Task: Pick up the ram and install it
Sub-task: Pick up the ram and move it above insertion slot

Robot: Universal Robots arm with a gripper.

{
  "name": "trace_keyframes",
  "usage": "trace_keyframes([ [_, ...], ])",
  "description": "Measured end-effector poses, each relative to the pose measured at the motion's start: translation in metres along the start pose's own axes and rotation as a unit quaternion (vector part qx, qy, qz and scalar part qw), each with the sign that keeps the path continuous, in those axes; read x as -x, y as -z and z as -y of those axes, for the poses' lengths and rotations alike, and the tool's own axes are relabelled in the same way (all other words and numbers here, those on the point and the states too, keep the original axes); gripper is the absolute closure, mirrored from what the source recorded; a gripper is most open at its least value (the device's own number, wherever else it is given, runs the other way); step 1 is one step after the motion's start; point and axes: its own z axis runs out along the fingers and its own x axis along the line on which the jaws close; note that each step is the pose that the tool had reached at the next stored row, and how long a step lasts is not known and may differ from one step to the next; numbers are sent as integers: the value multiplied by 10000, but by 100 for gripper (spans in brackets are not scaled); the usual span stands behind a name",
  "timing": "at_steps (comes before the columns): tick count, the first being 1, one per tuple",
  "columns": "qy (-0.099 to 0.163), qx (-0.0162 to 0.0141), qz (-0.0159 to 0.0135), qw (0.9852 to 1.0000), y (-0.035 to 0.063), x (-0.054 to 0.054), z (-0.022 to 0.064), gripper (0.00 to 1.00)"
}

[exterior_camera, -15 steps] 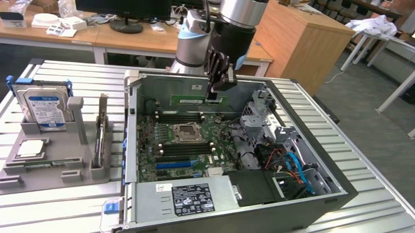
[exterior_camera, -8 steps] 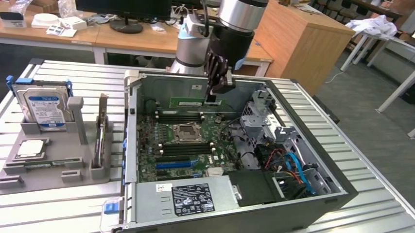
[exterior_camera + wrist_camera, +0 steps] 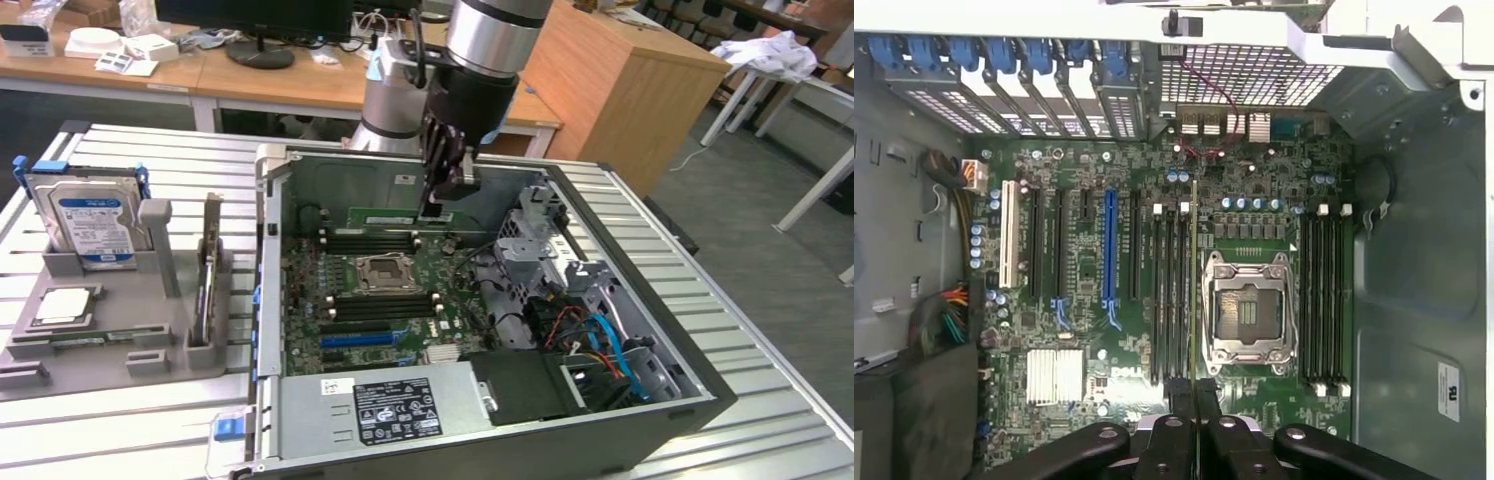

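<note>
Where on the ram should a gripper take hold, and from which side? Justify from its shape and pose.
Pinch the ram across its two flat faces at the upper long edge, from above, as the gripper does now. It is thin and stands on edge over the motherboard; its lower edge must stay free for the memory slots.

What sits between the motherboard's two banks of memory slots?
The CPU socket sits between one slot bank and the other slot bank, seen in the wrist view.

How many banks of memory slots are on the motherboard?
2: one bank beside the CPU socket, beneath the held ram; the other bank on the socket's opposite side. None looks hidden.
</note>
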Motion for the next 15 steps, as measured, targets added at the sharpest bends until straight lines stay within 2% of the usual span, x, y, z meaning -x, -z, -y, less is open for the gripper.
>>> trace_keyframes([
  [8,-4,0,11,10000,-72,-2,-3,87],
  [15,-4,-1,14,10000,-82,-2,-3,87],
])
